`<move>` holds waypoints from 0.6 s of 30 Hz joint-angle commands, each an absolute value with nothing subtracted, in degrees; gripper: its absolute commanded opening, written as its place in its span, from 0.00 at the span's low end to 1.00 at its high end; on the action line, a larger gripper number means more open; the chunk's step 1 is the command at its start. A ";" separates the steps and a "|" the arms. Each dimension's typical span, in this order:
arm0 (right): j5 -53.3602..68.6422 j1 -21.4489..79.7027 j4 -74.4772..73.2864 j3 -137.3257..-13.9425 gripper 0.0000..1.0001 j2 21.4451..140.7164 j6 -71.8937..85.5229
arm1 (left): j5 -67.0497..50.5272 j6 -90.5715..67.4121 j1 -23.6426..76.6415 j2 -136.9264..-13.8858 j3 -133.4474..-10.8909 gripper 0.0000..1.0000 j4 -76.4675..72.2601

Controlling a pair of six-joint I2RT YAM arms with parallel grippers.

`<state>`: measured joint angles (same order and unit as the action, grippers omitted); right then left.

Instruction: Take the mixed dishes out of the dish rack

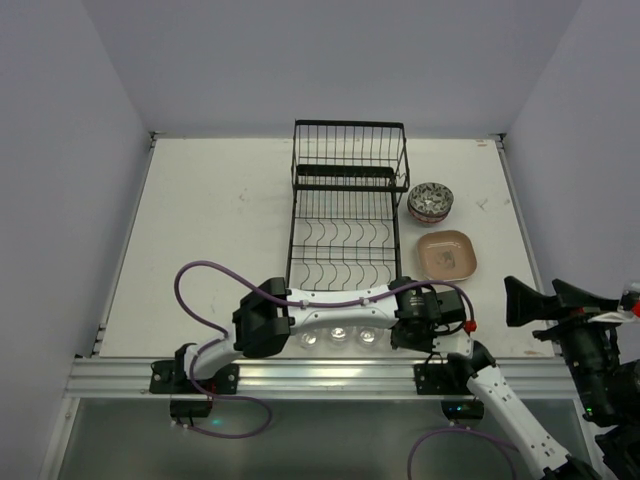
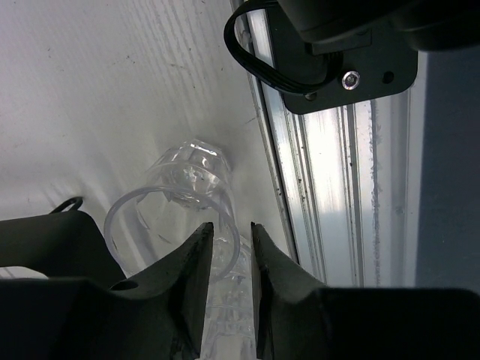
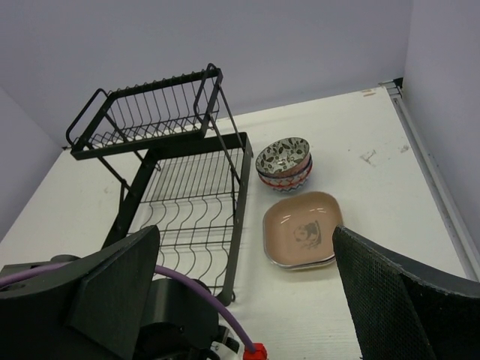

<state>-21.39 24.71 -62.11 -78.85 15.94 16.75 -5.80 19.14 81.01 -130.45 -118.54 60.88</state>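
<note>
- Straddling the rim of a clear glass point(image 2: 187, 169), the left gripper point(image 2: 229, 234) shows fingers point(image 2: 196, 277) narrowly apart; grip unclear.
- The right gripper point(image 3: 246, 247) hangs spread wide.

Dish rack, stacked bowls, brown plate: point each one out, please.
dish rack point(image 1: 348, 180), top external view, front rail of its raised shelf.
stacked bowls point(image 3: 283, 156), right wrist view, inside of the top bowl.
brown plate point(image 3: 302, 229), right wrist view, centre of its face.
</note>
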 commanded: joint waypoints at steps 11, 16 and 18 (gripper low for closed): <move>-20.03 24.70 -58.45 -76.91 0.99 18.37 15.38 | -5.18 22.50 78.67 -124.73 -123.22 0.74 57.75; -21.97 24.70 -56.43 -76.55 0.99 22.31 15.91 | -5.80 18.47 74.46 -118.32 -123.40 1.00 51.70; -21.62 24.78 -54.85 -76.73 0.99 23.81 15.56 | -5.71 17.06 72.87 -115.94 -122.00 1.00 49.14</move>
<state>-20.71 24.71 -59.05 -77.10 19.73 16.49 -5.32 18.06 76.12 -124.55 -120.57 55.16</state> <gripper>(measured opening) 0.989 0.996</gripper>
